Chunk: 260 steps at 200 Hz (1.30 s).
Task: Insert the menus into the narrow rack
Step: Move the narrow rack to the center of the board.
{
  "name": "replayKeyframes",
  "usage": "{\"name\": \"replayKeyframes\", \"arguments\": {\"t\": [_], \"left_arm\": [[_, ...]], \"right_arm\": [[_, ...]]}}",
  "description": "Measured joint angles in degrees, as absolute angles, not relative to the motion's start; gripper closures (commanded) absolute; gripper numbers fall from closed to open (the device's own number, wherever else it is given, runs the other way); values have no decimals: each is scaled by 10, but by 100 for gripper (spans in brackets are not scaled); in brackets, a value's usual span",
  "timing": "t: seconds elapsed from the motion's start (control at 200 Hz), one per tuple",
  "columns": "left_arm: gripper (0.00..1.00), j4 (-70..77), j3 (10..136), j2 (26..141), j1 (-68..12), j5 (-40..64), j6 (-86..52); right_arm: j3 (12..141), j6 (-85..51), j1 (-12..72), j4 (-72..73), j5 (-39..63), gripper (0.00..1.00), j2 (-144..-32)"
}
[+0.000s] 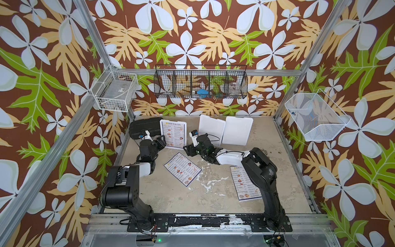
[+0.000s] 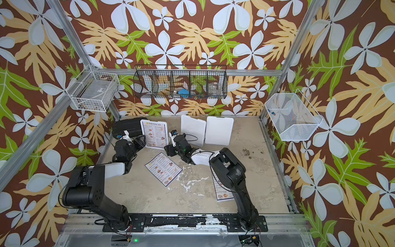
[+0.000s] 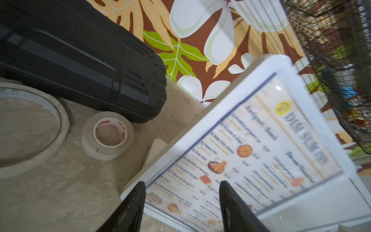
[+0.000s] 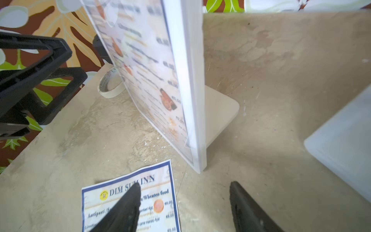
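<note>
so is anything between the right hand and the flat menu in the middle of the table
Nothing visible does. The open right hand sits at the heading end of the flat menu, with only bare table around; the upright white stand is beyond, off the path.

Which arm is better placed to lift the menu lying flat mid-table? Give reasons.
Right. The right tool, open, hangs just over the flat menu, near its heading. The left tool is open too, but points at the upright menu in its stand.

The stained table (image 1: 192, 203) bears a black case (image 1: 145, 126), tape rolls (image 3: 107, 135) just beside it, and flat menus (image 1: 182, 169) well apart from it.
</note>
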<state>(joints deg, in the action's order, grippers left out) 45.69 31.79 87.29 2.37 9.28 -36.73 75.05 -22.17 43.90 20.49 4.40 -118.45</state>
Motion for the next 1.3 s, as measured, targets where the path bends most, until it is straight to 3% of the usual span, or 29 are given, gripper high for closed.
{"name": "replayKeyframes", "arguments": {"t": [0.1,0.105,0.12,0.14,0.285,0.435,0.616,0.726,1.301], "left_arm": [[33,464,246,780,24,93,-350],[32,465,244,776,24,93,-349],[31,465,232,762,24,93,-344],[30,466,214,740,24,93,-339],[26,485,102,616,24,69,-314],[26,530,36,557,24,58,-312],[26,571,20,547,24,56,-312],[26,585,20,552,24,61,-310],[26,602,14,548,23,68,-310]], "right_arm": [[659,-202,438,221,23,21,-1088],[651,-201,438,224,20,20,-1079],[636,-199,438,227,15,4,-1062],[615,-192,438,234,8,0,-1039],[493,-162,432,276,-50,0,-893],[409,-140,421,312,-140,0,-795],[345,-140,315,333,-96,0,-728],[299,-160,257,362,-40,0,-712],[361,-129,208,405,50,0,-820]]}}
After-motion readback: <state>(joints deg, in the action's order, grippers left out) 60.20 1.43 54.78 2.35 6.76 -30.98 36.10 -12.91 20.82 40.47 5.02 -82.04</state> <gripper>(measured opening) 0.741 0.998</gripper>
